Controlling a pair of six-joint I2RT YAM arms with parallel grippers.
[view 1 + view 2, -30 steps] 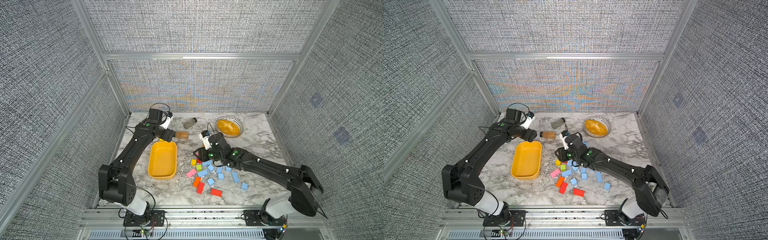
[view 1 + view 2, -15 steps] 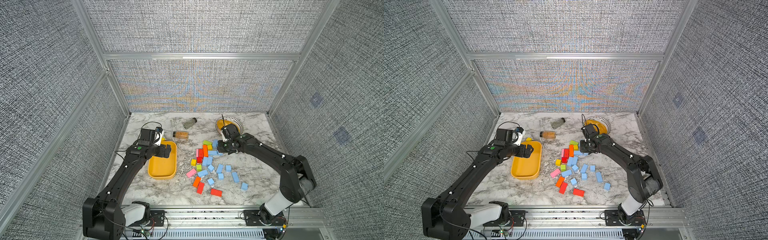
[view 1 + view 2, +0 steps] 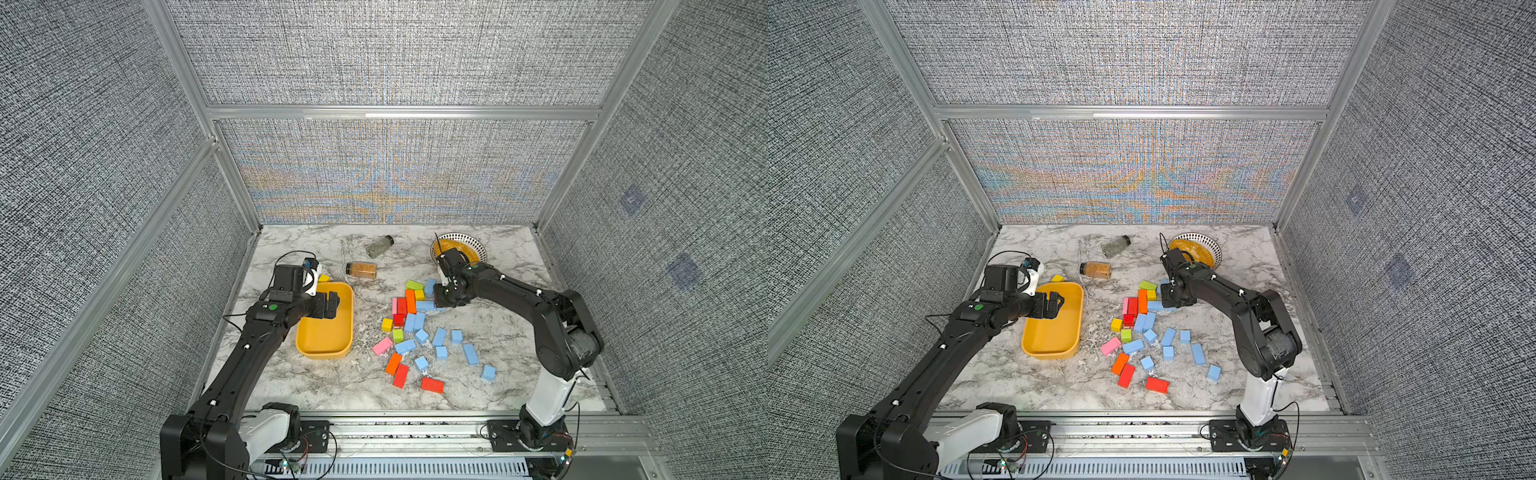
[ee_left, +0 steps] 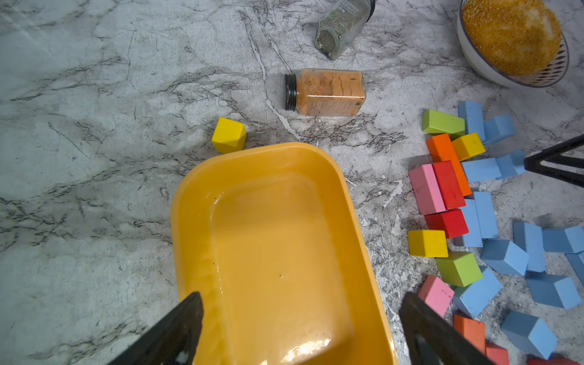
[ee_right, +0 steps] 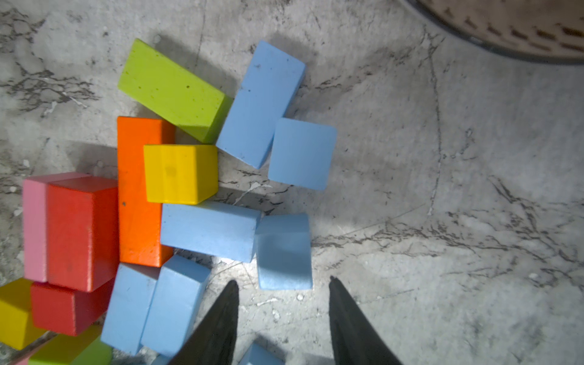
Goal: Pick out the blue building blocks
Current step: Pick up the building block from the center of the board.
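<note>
Several light-blue building blocks (image 3: pixel 439 336) (image 3: pixel 1169 336) lie scattered on the marble among red, orange, pink, yellow and green ones. My right gripper (image 3: pixel 444 301) (image 5: pixel 282 279) is low at the far edge of the pile, open. A blue cube (image 5: pixel 284 251) lies just ahead of its fingertips and nothing is between them. Beside that cube lies a blue brick (image 5: pixel 210 230). My left gripper (image 3: pixel 332 303) (image 4: pixel 301 297) hovers open and holding nothing over the yellow tray (image 3: pixel 324 353) (image 4: pixel 189 196), whose floor is bare.
Two spice jars (image 3: pixel 362 270) (image 3: pixel 379 245) lie behind the tray. A patterned bowl (image 3: pixel 469 243) with orange filling sits behind the right arm. A yellow cube (image 3: pixel 324 277) is at the tray's far edge. Red bricks (image 3: pixel 432 385) lie near the front.
The left arm swung from the back left corner to above the tray, its jaws spreading. The right arm left the pile's left side, went toward the bowl, and its jaws have stayed as far apart as before.
</note>
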